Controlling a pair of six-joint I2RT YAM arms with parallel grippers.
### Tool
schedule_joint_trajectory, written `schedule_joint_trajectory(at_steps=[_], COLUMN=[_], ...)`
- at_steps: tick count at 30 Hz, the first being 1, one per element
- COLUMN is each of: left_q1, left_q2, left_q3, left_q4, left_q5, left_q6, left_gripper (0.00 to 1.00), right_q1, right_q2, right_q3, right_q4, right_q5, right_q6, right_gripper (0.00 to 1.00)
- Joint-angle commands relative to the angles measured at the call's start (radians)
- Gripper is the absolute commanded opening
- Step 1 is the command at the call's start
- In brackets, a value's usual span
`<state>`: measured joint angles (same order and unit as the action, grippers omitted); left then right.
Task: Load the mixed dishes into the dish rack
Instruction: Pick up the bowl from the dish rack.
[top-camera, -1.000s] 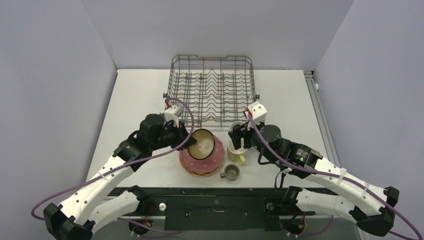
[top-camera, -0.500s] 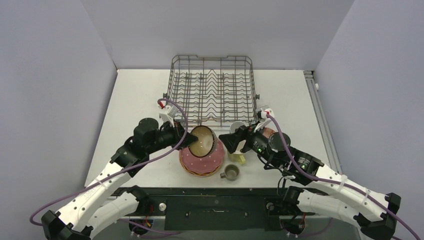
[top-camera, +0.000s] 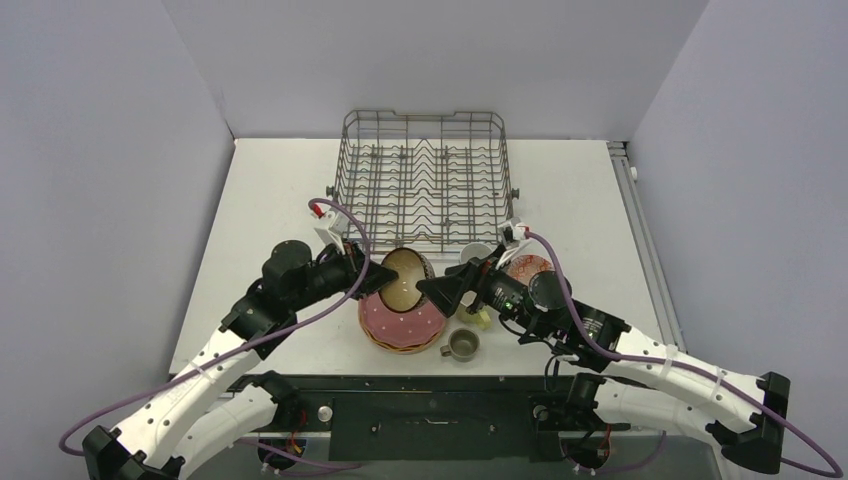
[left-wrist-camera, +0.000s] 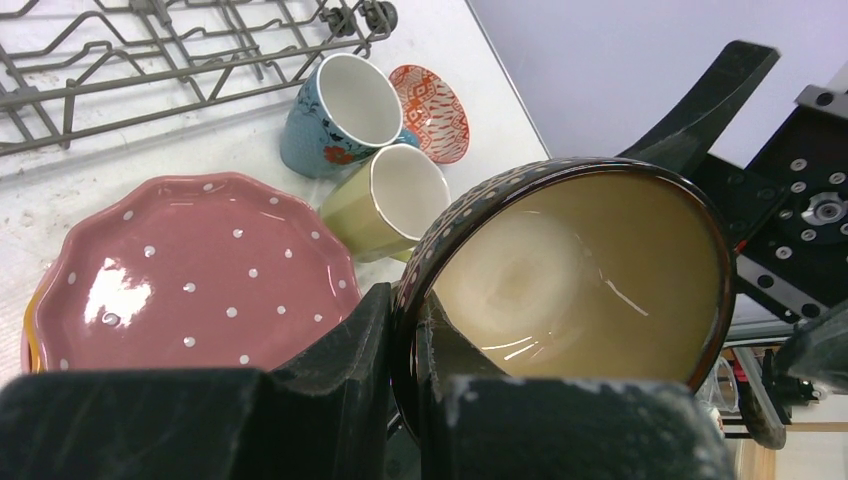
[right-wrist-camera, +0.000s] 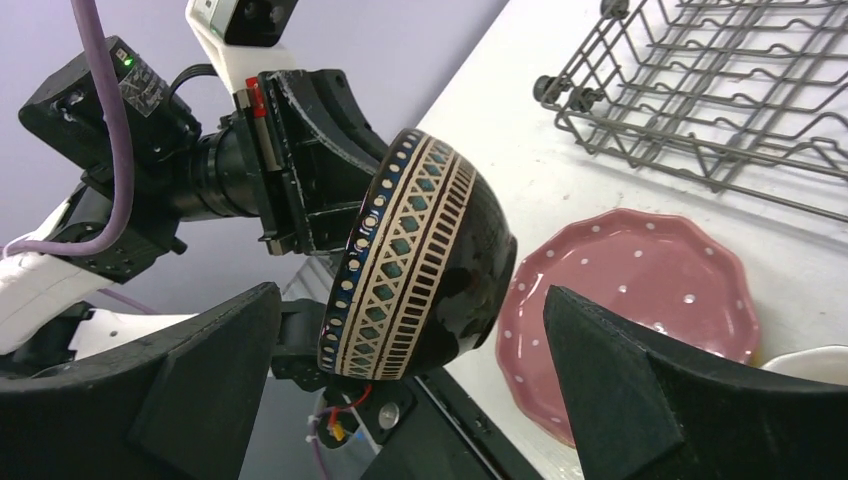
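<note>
My left gripper (top-camera: 375, 283) (left-wrist-camera: 410, 300) is shut on the rim of the dark brown bowl (top-camera: 403, 280) (left-wrist-camera: 590, 270) (right-wrist-camera: 425, 260). It holds the bowl tilted on its side above the pink dotted plate (top-camera: 405, 322) (left-wrist-camera: 190, 275) (right-wrist-camera: 640, 290). My right gripper (top-camera: 435, 290) (right-wrist-camera: 410, 300) is open wide, its fingers to either side of the bowl's patterned outside and apart from it. The blue mug (left-wrist-camera: 335, 110), yellow mug (left-wrist-camera: 390, 205) and red-patterned bowl (top-camera: 528, 268) (left-wrist-camera: 430, 110) stand right of the plates. The dish rack (top-camera: 425, 185) (right-wrist-camera: 720, 90) sits behind.
A small grey-olive mug (top-camera: 461, 345) stands near the table's front edge, right of the plate stack. More plates lie under the pink one. The right arm reaches over the yellow and blue mugs. Walls close in the table's left, right and back sides.
My right gripper opened wide and swung left from above the mugs to the bowl. My left gripper kept its hold and tipped the bowl further onto its side.
</note>
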<state>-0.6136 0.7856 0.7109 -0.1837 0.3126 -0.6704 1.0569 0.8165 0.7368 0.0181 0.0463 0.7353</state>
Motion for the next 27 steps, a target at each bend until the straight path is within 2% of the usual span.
schedule_joint_trajectory(at_steps=[1, 11, 27], left_q1=[0.006, 0.008, 0.009], left_q2=[-0.035, -0.058, -0.087], left_q3=[0.019, -0.004, -0.017], left_q4=[0.161, 0.232, 0.273], left_q5=[0.028, 0.03, 0.022], left_q6=[-0.038, -0.06, -0.062], left_gripper=[0.0, 0.0, 0.0], right_q1=[0.033, 0.061, 0.065], right_q2=[0.023, 0.051, 0.08], right_q3=[0.003, 0.004, 0.023], right_q4=[0.116, 0.167, 0.158], right_q5=[-0.007, 0.028, 0.02], right_q6=[0.049, 0.144, 0.214], right_gripper=[1.0, 0.98, 0.82])
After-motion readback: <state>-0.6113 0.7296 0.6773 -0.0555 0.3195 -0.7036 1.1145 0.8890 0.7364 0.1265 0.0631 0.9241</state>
